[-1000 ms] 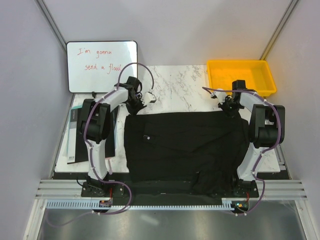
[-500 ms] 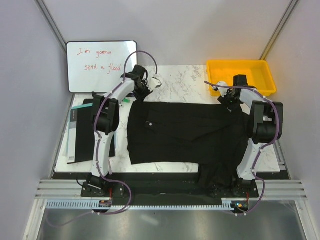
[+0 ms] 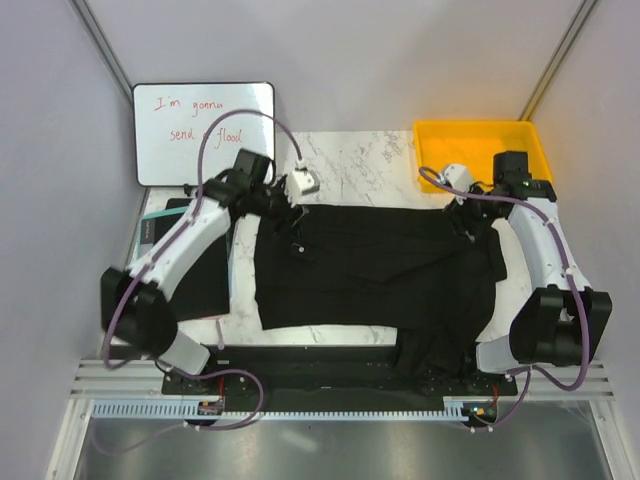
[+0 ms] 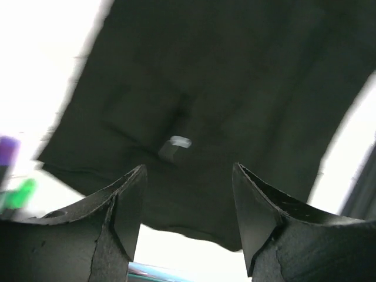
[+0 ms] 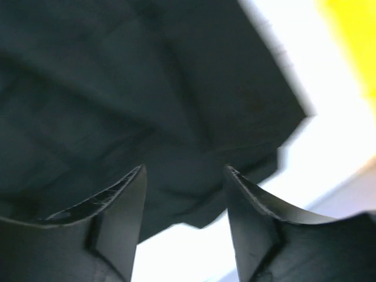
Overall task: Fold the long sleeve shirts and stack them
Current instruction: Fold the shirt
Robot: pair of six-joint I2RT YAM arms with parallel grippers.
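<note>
Both wrist views are blurred. Shirt (image 4: 235, 88) runs past frame edges in each. Pale patch (image 4: 175, 145) on shirt: unidentifiable.

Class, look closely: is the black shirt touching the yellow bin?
Apart. In the right wrist view, a strip of white table separates the corner of the black shirt from the yellow bin.

Left arm (image 3: 183, 242) and right arm (image 3: 548, 248) — white links, black joints, black bases. Purple cable (image 3: 245, 114) loops along each. Left gripper (image 4: 188, 167) has black wedge-shaped fingers (image 4: 120, 229) — edges scuffed pale.
</note>
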